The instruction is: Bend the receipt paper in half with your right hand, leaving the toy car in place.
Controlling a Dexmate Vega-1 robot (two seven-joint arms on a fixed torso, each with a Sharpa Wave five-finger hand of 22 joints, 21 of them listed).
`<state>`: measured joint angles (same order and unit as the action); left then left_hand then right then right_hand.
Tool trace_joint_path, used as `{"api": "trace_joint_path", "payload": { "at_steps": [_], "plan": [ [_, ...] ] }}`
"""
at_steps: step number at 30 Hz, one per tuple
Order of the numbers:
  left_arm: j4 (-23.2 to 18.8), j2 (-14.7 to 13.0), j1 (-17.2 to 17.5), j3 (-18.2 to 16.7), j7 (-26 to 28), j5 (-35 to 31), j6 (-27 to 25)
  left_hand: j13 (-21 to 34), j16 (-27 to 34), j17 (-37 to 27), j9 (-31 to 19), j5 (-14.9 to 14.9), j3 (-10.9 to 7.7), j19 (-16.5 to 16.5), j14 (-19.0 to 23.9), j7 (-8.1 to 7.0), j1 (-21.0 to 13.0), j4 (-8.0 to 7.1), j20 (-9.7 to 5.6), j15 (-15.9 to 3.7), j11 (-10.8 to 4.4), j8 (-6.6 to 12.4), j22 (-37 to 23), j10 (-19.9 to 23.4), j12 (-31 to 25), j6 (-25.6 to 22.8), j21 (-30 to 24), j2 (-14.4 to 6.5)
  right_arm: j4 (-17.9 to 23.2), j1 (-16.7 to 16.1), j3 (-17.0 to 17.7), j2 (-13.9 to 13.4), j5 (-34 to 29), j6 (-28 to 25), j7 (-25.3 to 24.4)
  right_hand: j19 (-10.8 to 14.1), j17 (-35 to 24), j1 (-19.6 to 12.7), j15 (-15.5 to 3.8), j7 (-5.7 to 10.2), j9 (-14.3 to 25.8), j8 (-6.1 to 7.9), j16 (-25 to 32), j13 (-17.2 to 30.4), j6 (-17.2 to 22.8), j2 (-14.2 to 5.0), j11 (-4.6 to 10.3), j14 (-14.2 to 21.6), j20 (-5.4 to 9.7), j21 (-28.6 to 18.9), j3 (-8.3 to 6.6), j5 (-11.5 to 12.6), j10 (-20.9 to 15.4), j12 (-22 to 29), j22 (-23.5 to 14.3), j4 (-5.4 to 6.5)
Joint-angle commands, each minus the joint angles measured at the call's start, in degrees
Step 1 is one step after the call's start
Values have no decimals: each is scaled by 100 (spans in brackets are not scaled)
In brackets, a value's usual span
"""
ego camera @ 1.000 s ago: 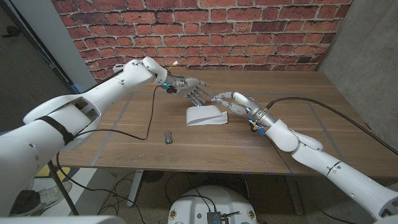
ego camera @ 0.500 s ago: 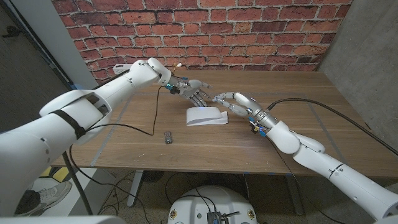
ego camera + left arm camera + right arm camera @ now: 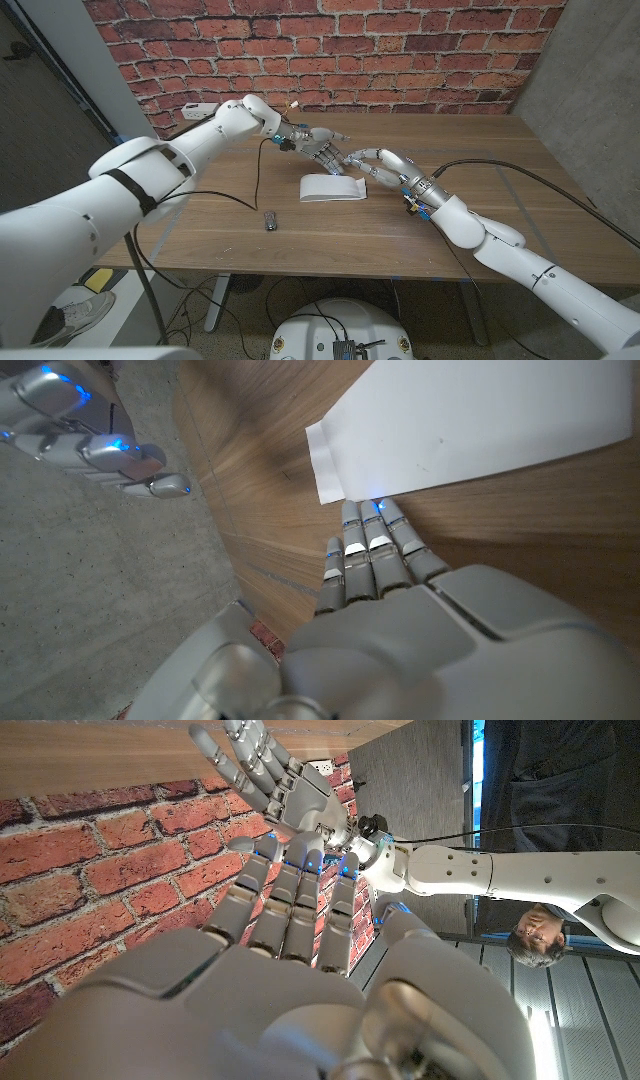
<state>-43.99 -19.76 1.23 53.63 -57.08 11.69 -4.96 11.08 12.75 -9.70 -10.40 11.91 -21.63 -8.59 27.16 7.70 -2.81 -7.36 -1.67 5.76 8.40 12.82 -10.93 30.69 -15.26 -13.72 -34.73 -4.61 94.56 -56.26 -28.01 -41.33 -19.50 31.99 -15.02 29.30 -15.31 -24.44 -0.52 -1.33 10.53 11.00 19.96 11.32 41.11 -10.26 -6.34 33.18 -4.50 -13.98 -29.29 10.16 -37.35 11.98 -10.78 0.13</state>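
Head view, near to far. Toy car (image 3: 269, 220): near the table's (image 3: 500, 200) front edge, left of centre, well apart from the paper, so folding need not disturb it. Receipt paper (image 3: 332, 188): mid-table, apparently already doubled over, lying low. My right hand (image 3: 375, 163): just beyond the paper's right end, fingers apart, grasping nothing, poised to press the crease, I judge. My left hand (image 3: 312, 143): farther back, fingers spread, empty, fingertips at the paper's back edge.

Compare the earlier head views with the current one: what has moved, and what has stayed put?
The left robot hand moved along the folded receipt paper's back edge, toward the right robot hand, holding nothing. The right robot hand, the paper and the toy car stayed put.
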Motion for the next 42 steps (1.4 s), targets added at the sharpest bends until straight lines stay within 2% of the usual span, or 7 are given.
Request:
{"api": "trace_joint_path", "payload": {
  "at_steps": [1,10,18,24,27,34,42],
  "plan": [
    [151,188,-160,232,-125,-330,103,4,-8,-24,-16,59,31,32,62,228,-12,15,-82,16,11,-54,-12,62,-22,37,47,20,8,23,-64,-37,208,10,334,88,8,47,1,-16,12,-3,-7,21,10,63,-39,83,36,-57,-34,0,-71,13,-19,-2],
    [-750,-347,378,-258,479,-39,226,10,-288,-34,-20,97,112,492,-840,-250,52,-62,394,2,-80,-210,-14,-773,408,337,344,-33,46,279,-443,-94,363,-404,1229,65,63,299,13,24,12,-55,-147,23,-189,164,-12,-69,66,-46,102,0,11,-29,-21,126],
    [-1630,-791,979,-754,1194,271,598,12,-282,-30,-18,113,111,627,-1177,-411,19,-46,353,-189,-316,-160,-12,-1078,454,248,444,-49,-86,522,-751,1,201,-501,1530,-150,118,615,-41,85,13,-45,-349,23,-286,170,65,-361,33,49,233,27,122,-59,-11,341],
    [-2147,-1047,974,-696,1201,178,116,17,-74,-28,-29,122,96,115,-533,-137,-36,-25,546,-127,-185,75,-22,-353,158,-677,342,-84,-253,687,-910,81,125,-566,1624,-446,214,1144,-170,113,11,-34,-672,14,-350,282,108,-872,71,177,500,72,194,-63,8,692],
    [-2686,-1307,1038,-646,1388,-32,-216,19,-85,-22,-39,47,-229,-26,-289,6,-303,68,677,-91,-199,198,-29,-176,143,-1336,337,-436,-316,743,-962,122,5,-590,1552,-565,280,1282,-201,113,7,-35,-813,8,-391,343,166,-1098,94,223,570,105,359,-109,20,752],
    [-3924,-1939,1321,-748,1845,-317,-1015,41,10,-42,-56,-165,-720,-418,380,88,-594,188,704,-173,-158,298,-79,480,-8,-2238,201,-457,-435,851,-1039,198,-91,-558,1408,-694,359,1293,-115,95,3,-57,-901,4,-508,334,88,-1250,75,260,552,160,559,-134,29,711],
    [-4366,-2216,1451,-922,1868,-127,-1451,62,124,-58,-67,-193,-741,-971,967,152,-442,74,797,-136,-74,215,-119,920,-102,-2416,-34,-323,-561,1084,-1239,316,-306,-659,1508,-789,436,1221,-268,208,1,-70,-963,-8,-707,287,266,-1483,100,265,447,185,930,-173,35,620]
  ]
}}
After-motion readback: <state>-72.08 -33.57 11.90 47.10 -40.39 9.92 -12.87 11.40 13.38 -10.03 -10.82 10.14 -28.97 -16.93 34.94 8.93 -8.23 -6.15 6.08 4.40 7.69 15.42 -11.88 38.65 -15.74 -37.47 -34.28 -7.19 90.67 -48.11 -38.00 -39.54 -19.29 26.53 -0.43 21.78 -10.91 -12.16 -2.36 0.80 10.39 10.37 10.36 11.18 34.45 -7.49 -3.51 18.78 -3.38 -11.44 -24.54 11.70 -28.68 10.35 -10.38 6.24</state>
